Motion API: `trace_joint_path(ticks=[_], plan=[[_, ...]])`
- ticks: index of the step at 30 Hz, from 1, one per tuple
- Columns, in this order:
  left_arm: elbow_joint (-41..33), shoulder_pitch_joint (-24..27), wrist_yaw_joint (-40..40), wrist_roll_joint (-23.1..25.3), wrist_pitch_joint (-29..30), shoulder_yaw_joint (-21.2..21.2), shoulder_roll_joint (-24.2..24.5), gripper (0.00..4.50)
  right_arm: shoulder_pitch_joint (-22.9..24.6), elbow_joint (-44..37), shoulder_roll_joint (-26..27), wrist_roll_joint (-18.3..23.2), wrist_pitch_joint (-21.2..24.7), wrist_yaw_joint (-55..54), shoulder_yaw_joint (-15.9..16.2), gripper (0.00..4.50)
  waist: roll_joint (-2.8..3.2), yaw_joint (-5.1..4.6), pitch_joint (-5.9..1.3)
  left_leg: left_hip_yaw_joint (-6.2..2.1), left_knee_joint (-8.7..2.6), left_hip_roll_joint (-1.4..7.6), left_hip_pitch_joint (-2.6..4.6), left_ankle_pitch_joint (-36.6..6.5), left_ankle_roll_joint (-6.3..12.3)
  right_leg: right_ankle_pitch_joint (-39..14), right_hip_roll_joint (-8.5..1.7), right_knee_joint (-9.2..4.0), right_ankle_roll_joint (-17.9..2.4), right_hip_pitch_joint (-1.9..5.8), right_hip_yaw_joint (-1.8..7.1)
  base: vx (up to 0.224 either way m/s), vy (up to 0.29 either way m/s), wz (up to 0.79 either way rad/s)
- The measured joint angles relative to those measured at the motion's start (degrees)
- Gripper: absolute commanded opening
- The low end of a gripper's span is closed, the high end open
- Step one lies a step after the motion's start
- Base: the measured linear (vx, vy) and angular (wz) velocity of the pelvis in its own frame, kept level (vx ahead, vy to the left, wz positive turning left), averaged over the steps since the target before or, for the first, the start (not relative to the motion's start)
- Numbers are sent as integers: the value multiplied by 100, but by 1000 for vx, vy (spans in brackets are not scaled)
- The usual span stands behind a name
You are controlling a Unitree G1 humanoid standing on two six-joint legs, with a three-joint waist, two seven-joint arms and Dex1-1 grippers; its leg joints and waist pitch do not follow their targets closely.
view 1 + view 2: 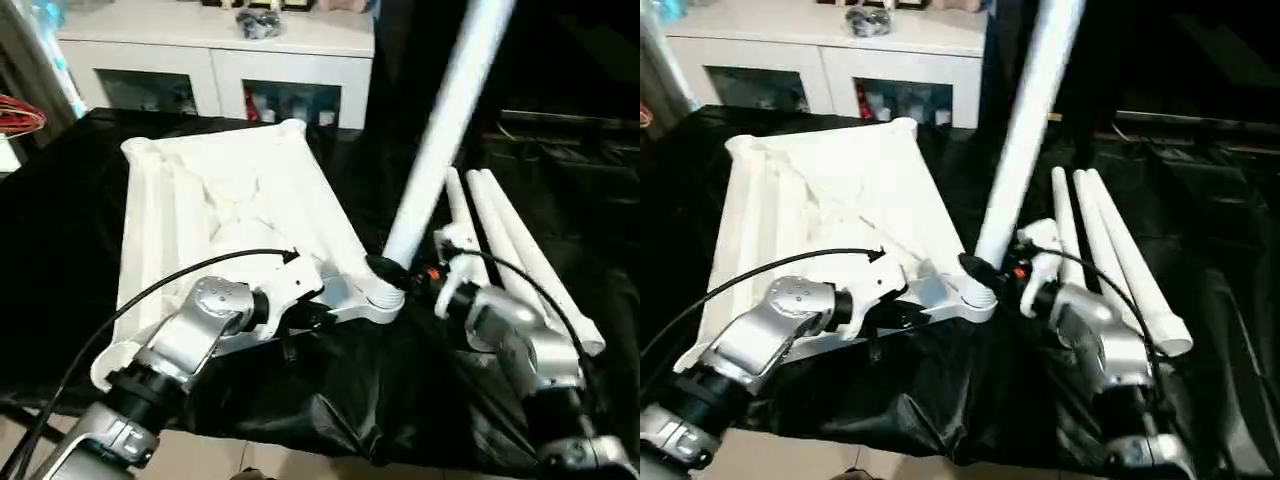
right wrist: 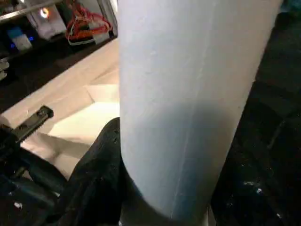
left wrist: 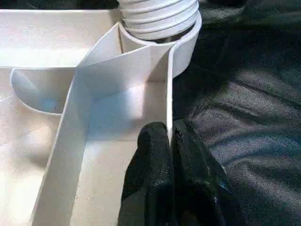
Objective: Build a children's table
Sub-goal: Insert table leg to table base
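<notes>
Silver forearms are seen nearest in the left eye view. At the near edge of the black-covered table, the tabletop lies underside up; three loose legs lie near the right edge.

Left wrist view: the left gripper is clamped on the tabletop's rim wall, beside the corner socket.

Right wrist view: the right gripper is closed around the upright leg seated in that socket.
</notes>
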Motion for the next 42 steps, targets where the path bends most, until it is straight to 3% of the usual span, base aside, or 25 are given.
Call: trace_joint_path(ticks=[7,17,22,28,42], plan=[[121,-29,45,21,-24,0,-112,0,230,31,25,171,-325,4,-140,191,43,17,-28,2,-1,-1,0,-1,1,0,-1,-5,0,2,2,0,0,0],[159,-43,42,27,-73,-2,-156,0,633,-400,-50,179,-465,28,-177,191,51,39,-33,17,-61,-2,-1,1,0,0,-2,-40,1,3,1,0,0,0],[158,-42,13,48,-119,-8,-168,0,675,-529,-188,92,-555,30,-38,191,53,43,-34,34,-97,-2,-3,8,10,0,-4,-72,1,6,1,0,0,0],[138,-24,-2,94,-165,-11,-156,0,576,-707,-465,-330,-558,82,319,191,47,30,-35,38,-97,0,-6,9,12,0,-4,-77,2,7,2,0,0,0],[-95,101,-131,173,-200,-11,43,0,30,-533,-846,-798,-491,624,968,191,-75,3,-48,45,-111,9,1,9,11,-3,-3,-80,6,1,-4,0,0,0]])
